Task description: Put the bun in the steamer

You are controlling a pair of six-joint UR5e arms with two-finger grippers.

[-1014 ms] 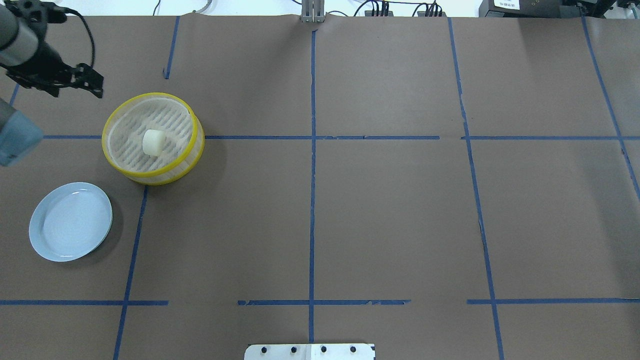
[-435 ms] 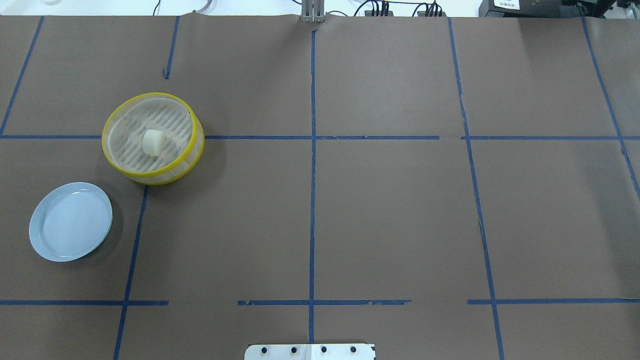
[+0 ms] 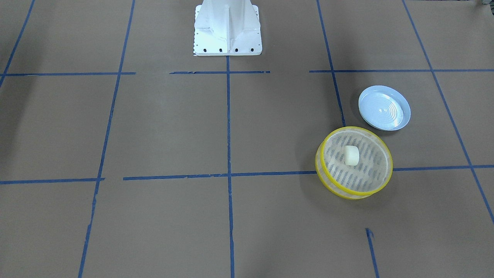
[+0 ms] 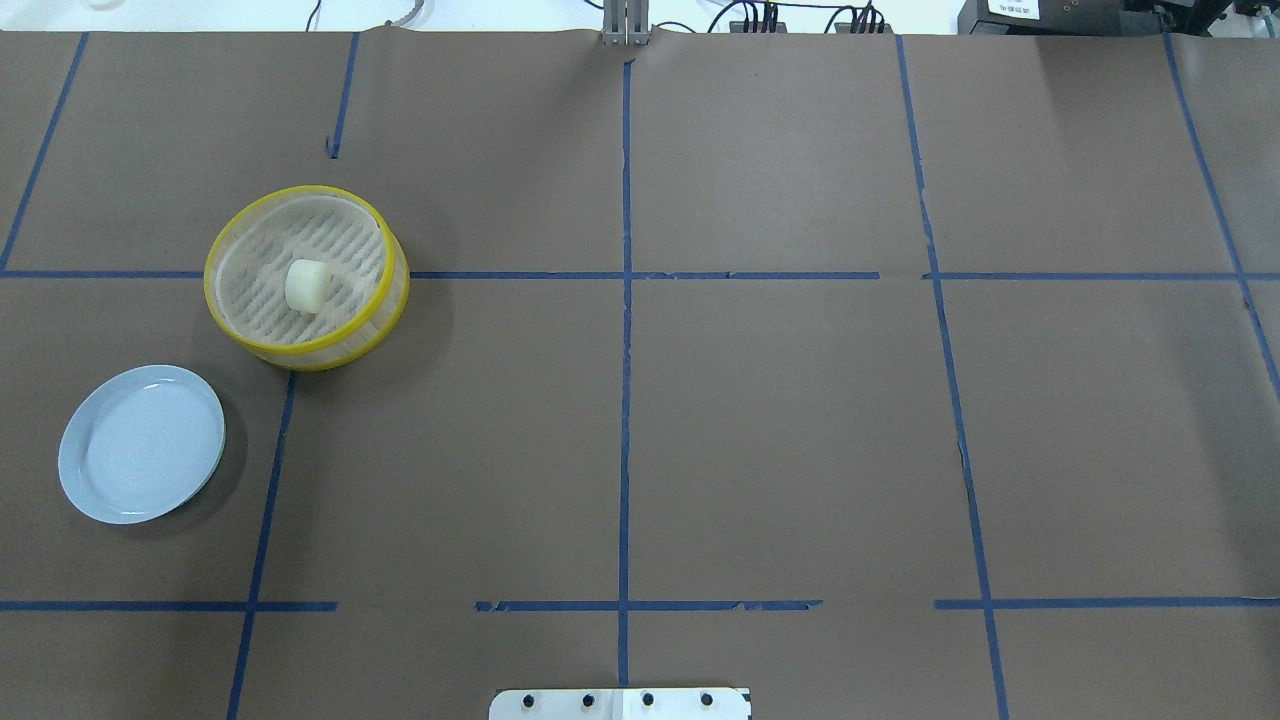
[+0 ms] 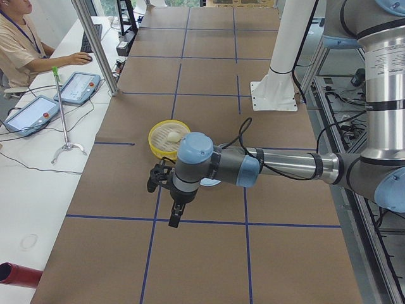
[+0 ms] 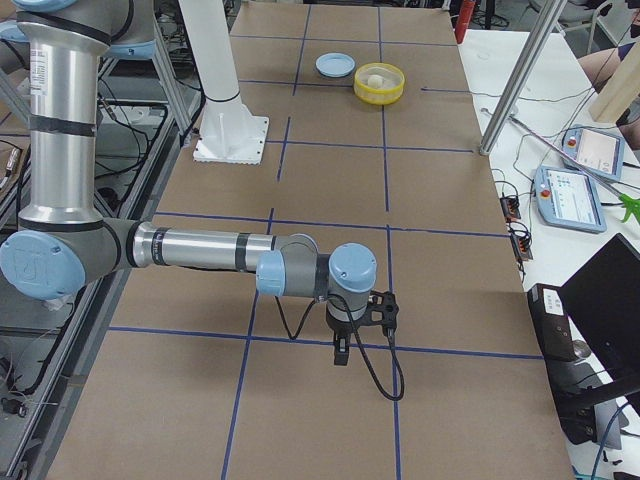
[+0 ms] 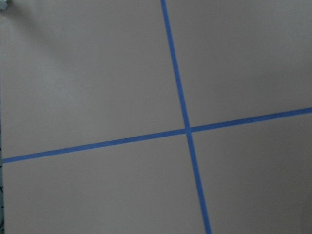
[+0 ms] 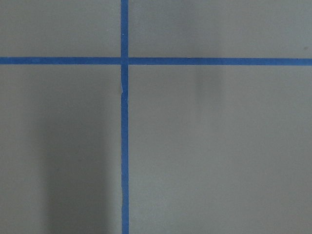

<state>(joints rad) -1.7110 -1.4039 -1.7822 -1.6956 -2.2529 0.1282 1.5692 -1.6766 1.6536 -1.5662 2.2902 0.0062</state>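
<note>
The cream-white bun (image 4: 307, 285) lies on the slotted floor of the yellow-rimmed steamer (image 4: 392, 300), near its middle; they also show in the front-facing view, the bun (image 3: 351, 155) in the steamer (image 3: 332, 184). Neither gripper is near them. My left gripper (image 5: 173, 218) shows only in the exterior left view, hanging over the table's left end, away from the steamer (image 5: 155, 140). My right gripper (image 6: 342, 352) shows only in the exterior right view, over the table's right end. Both are open. Both wrist views show only brown paper and blue tape.
A pale blue plate (image 4: 140, 443) with nothing on it sits next to the steamer, on the robot's side of it. The white robot base (image 3: 227, 29) stands at the table's near edge. An operator (image 5: 25, 44) sits at a side desk with tablets.
My left arm, at the overhead view's upper left corner a second ago, has gone out of that view. The bun, steamer and plate have not moved.
</note>
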